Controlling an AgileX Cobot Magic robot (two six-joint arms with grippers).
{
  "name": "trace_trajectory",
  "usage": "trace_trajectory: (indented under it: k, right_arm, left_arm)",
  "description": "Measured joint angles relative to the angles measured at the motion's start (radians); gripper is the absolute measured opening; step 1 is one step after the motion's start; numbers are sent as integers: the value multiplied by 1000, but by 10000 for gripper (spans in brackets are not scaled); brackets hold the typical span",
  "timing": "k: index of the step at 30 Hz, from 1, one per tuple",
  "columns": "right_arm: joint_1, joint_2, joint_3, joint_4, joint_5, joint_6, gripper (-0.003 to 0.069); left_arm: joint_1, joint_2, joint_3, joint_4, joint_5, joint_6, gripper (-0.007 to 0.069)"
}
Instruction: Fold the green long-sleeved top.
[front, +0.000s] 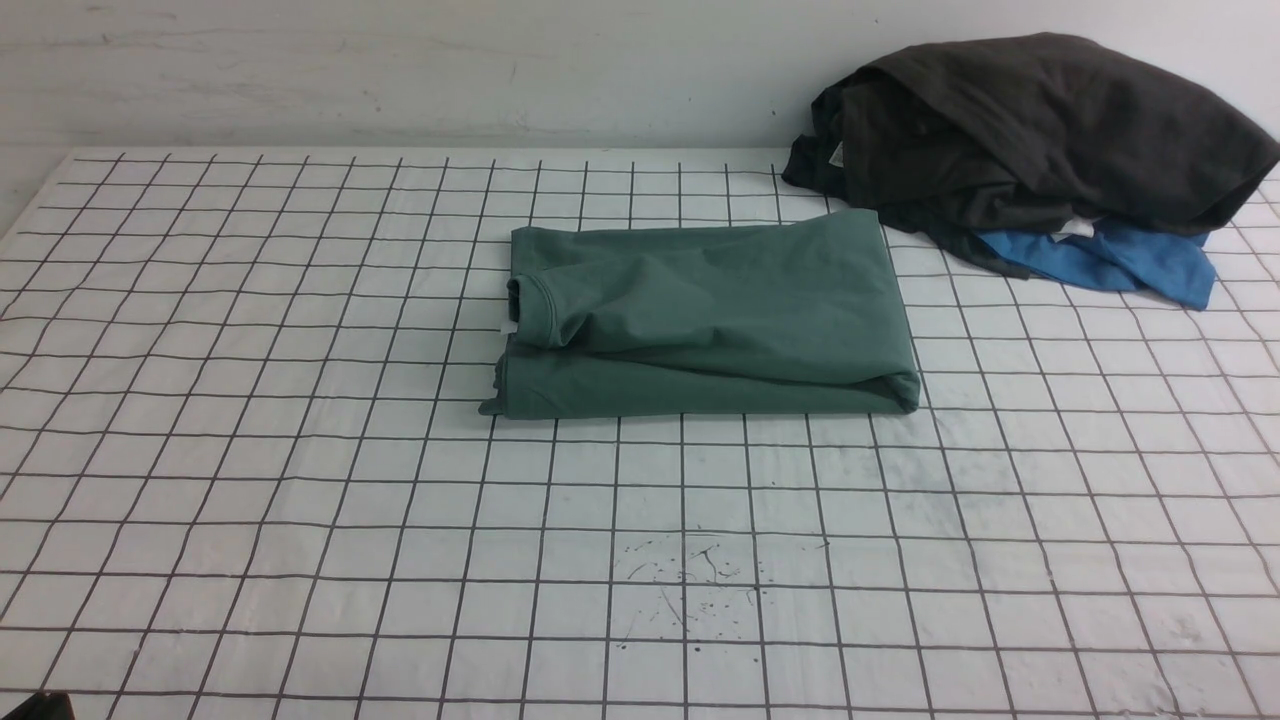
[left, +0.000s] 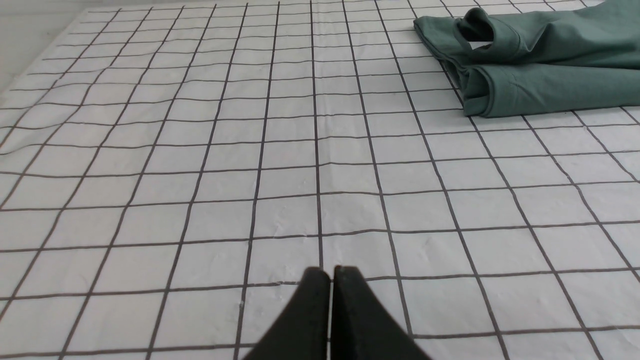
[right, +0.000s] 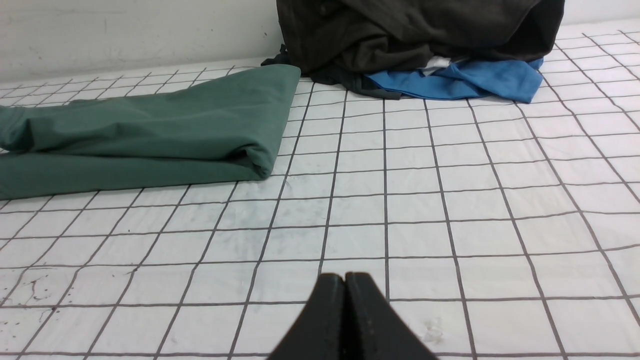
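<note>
1. Two arms sit pulled back on the near side of the gridded table (front: 250, 520), neither touching cloth.
2. Left gripper (left: 330, 272): jaws pressed together on nothing; the green long-sleeved top (left: 540, 65) lies ahead at about two o'clock from it, well apart.
3. In the front view the green long-sleeved top (front: 705, 320) rests folded mid-table, long axis running nine to three o'clock, collar end at nine.
4. Right gripper (right: 345, 277): jaws closed and empty; the top lies at about ten o'clock, seemingly somewhat nearer this arm.
5. A dark garment (front: 1030, 130) heaped over a blue garment (front: 1120, 262) sits at two o'clock of the top, close by its far right corner.
</note>
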Motion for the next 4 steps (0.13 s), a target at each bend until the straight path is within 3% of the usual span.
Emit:
trace_trajectory:
  k: [4]
  right_arm:
    - [0,0,0,0,0,0,-14]
  left_arm:
    - [0,0,0,0,0,0,-7]
